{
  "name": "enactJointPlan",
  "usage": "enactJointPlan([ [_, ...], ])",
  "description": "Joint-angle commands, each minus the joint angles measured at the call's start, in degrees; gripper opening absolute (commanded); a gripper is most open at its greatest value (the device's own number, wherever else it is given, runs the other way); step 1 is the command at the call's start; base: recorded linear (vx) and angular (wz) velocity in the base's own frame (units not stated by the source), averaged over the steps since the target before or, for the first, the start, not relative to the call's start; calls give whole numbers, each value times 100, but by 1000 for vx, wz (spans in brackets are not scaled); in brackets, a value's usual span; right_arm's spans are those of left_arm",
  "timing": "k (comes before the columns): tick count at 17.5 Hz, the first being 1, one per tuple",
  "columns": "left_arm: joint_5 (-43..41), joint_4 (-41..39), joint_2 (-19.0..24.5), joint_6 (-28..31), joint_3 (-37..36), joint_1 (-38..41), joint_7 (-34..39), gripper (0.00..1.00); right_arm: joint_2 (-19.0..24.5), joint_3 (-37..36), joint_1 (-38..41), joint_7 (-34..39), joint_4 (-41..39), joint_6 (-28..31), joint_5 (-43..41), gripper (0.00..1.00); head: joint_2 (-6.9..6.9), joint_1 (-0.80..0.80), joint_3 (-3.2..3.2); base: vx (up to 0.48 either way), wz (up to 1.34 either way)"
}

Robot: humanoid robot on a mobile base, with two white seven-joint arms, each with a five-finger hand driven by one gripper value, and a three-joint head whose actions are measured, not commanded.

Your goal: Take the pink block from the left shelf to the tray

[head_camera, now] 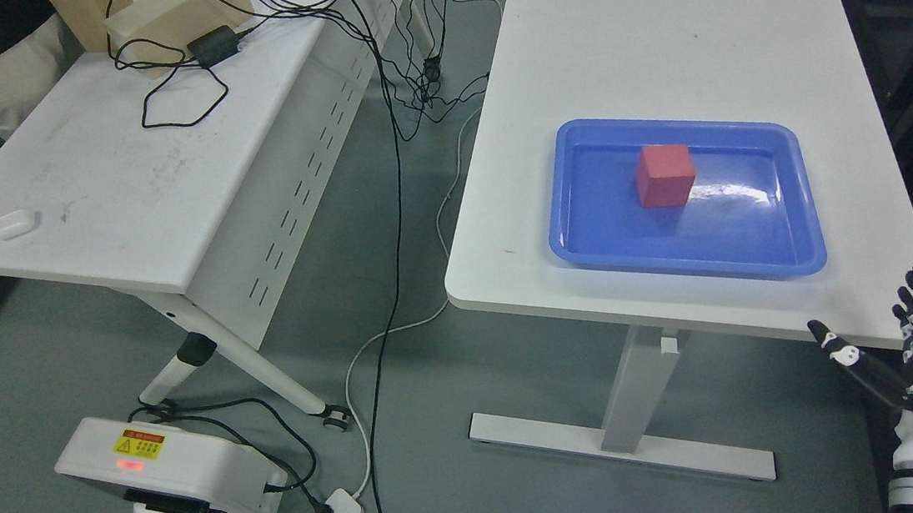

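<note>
On the right-hand table (653, 36), inside the blue tray (590, 248): pink block (665, 175), upright on the tray floor, roughly central, clear of every wall. Not gripped by anything.

At the lower right corner, below the table edge: right hand (906, 360), fingers spread and relaxed, empty, well apart from tray and block. Left hand out of view.

On the left: second table (106, 181) carrying a small white case (15, 223), a black adapter (212, 45) and loose cables. No shelf visible.

Step in hand, judged from the layout: placement complete, hand clear of the table. Task apparently at its end.

Next move, if any: hold the right arm low and clear of the table edge; avoid nudging the tray. No further grasp required.
</note>
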Motion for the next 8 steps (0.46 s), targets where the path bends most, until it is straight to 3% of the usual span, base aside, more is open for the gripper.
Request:
enactJointPlan([
  [1, -9, 0, 100, -2, -8, 27, 2, 100, -100, 0, 3, 1, 0, 4, -6, 100, 0, 0, 0, -121, -108],
  [8, -9, 0, 100, -2, 1, 35, 2, 100, -100, 0, 3, 1, 0, 4, -6, 100, 0, 0, 0, -109, 44],
])
